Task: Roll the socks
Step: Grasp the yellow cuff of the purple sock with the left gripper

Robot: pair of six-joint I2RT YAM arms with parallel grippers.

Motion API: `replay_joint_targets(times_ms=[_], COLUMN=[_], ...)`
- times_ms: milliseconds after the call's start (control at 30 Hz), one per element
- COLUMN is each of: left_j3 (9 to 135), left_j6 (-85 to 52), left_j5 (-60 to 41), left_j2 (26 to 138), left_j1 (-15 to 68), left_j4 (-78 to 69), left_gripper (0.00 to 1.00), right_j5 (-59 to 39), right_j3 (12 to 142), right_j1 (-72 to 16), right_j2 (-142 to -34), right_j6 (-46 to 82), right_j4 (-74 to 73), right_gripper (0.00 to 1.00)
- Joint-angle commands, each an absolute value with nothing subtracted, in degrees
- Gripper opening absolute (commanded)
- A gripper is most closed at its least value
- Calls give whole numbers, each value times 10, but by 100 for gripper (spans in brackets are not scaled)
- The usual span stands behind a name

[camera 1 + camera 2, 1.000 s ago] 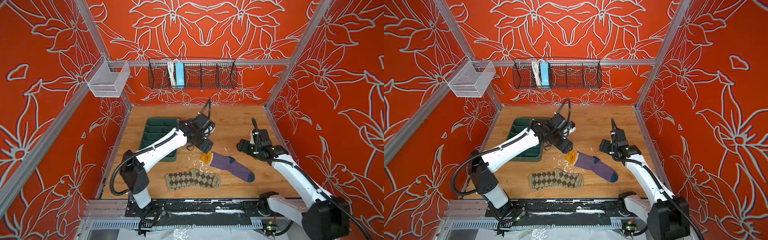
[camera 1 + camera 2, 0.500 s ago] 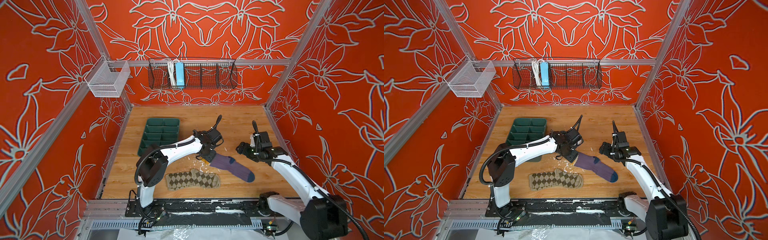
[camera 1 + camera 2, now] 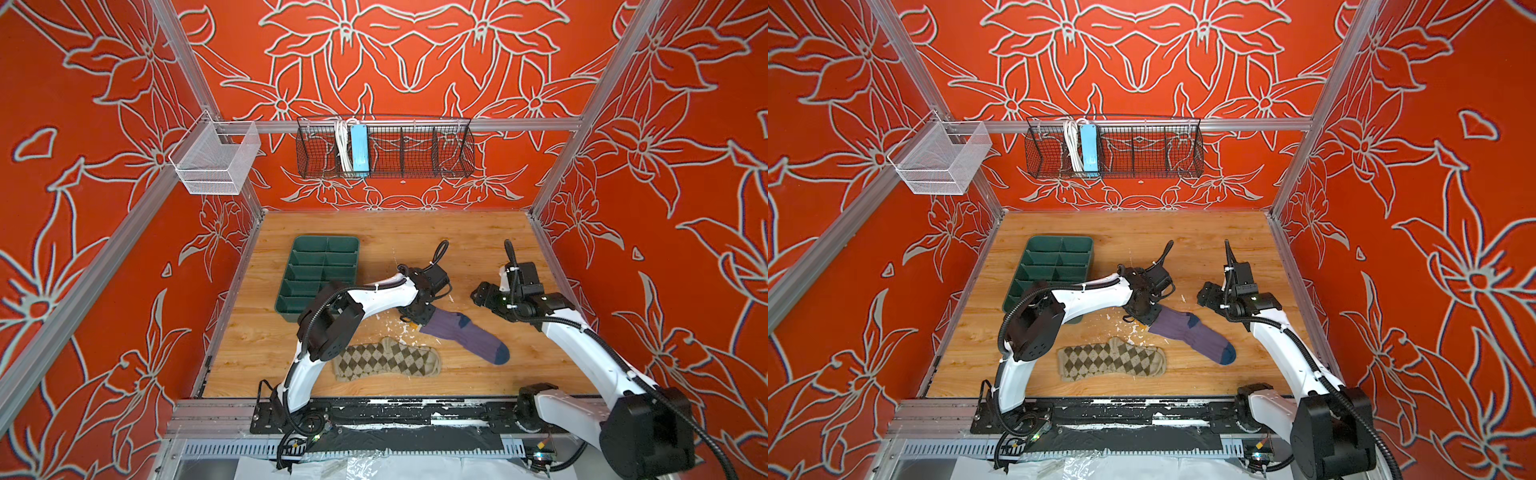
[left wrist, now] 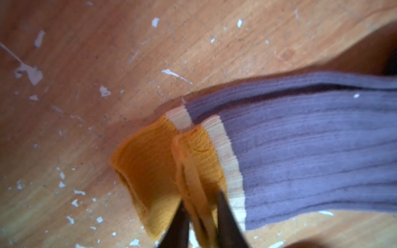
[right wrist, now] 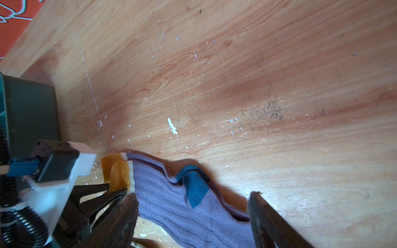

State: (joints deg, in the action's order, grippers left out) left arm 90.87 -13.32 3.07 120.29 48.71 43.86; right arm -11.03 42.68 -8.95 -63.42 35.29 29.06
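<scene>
Top views: mustard cuff of purple sock (image 3: 461,332) mostly hidden under left end effector (image 3: 417,322); sock ribbed, navy heel and toe, lying on tabletop (image 3: 415,237); argyle sock (image 3: 386,365) flat nearby, nearer the front; both wrist views show it pinching a cuff fold; right end effector (image 5: 191,198) wide, nothing held.

Socks: two, purple sock (image 3: 461,332), argyle sock (image 3: 386,359)
Green divided tray (image 3: 326,238): one
Wall baskets: two, black wire basket (image 3: 415,160), white mesh basket (image 3: 208,168)
Blue power strip (image 3: 358,147): one

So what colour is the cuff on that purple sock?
Mustard orange cuff, edged by a cream stripe; clearest in the left wrist view.
</scene>
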Motion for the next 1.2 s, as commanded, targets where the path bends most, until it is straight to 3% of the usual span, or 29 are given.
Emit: replay_joint_targets(times_ms=[0,133,767,1167], left_j3=[917,916,911,880], left_j6=[-145,-150,-173,-189], left_j5=[41,51,107,83], left_j2=[1205,1193,1150,1169], left_j1=[485,485,480,441], left_j4=[438,439,427,391], left_gripper=[11,0,0,0], right_j5=[-123,-130,-170,-170], right_j3=[424,415,391,378], right_j1=[-87,-86,-86,-86], right_j2=[-637,-643,-674,-673], right_j6=[370,375,382,379], right_j4=[277,267,231,227], right_gripper=[82,82,82,82])
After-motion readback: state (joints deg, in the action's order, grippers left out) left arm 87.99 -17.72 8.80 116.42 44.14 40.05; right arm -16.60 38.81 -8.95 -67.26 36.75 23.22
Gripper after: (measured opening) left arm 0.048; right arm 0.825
